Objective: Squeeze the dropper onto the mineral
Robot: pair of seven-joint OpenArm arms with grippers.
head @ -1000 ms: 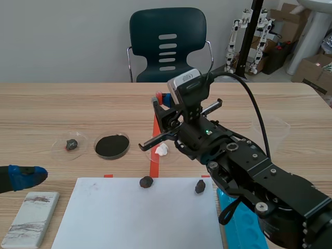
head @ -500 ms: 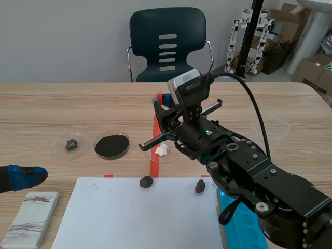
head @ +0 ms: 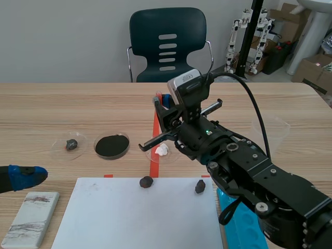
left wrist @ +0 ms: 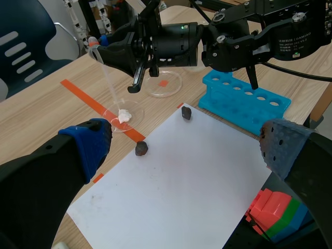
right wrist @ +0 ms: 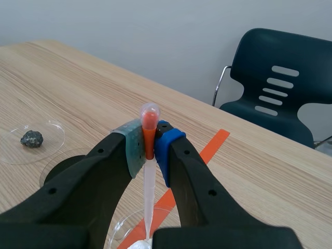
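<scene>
Wooden table (head: 52,109) before a dark chair (head: 167,36); right gripper (right wrist: 149,142) clamps the dropper (right wrist: 148,207), left gripper (left wrist: 184,150) gapes wide.

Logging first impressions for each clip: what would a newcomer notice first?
The right gripper, shut on a dropper, holds its tip over the white mineral in a dish on the orange tape. The left gripper sits open at the near left, beside a white sheet bearing two dark stones.

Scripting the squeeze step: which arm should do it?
Right. The right gripper is shut on the dropper, its tip just above the white mineral; the left gripper is open and empty.
</scene>
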